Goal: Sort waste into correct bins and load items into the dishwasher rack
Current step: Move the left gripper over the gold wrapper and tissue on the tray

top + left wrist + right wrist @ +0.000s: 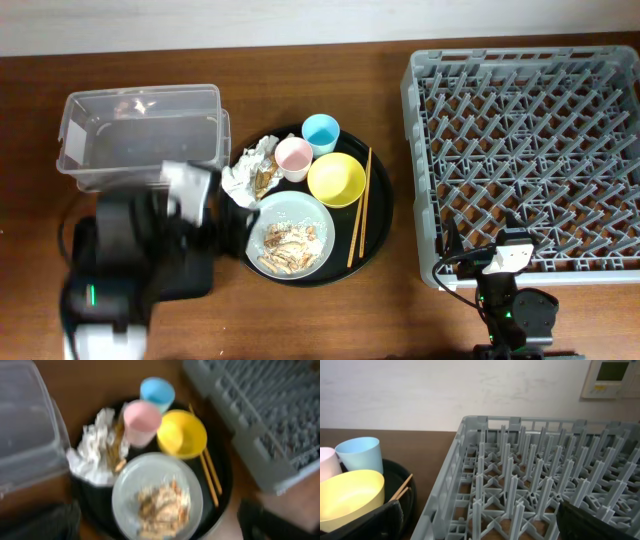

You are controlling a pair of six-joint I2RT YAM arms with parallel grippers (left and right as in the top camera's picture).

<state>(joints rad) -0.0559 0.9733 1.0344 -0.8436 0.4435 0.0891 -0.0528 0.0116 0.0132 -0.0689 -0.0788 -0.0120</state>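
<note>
A pale grey plate [290, 235] with rice and meat scraps [285, 245] sits on a round black tray [378, 215], beside a crumpled napkin [248, 170], pink cup [294, 157], light-blue cup [320, 132], yellow bowl [336, 179] and chopsticks [360, 205]. My left gripper [235, 222] is open and empty at the tray's left edge; in the blurred left wrist view its fingers [157, 530] straddle the plate [127, 490]. My right gripper [480, 530] is open and empty at the near-left corner of the grey rack [530, 150]. The clear box [140, 130] stands at the far left.
A black rectangular shape [190, 278] lies under my left arm, mostly hidden; I cannot tell if it is the shallow tray. The rack [530, 475] is empty, with upright pegs. A pale wall runs along the table's far edge.
</note>
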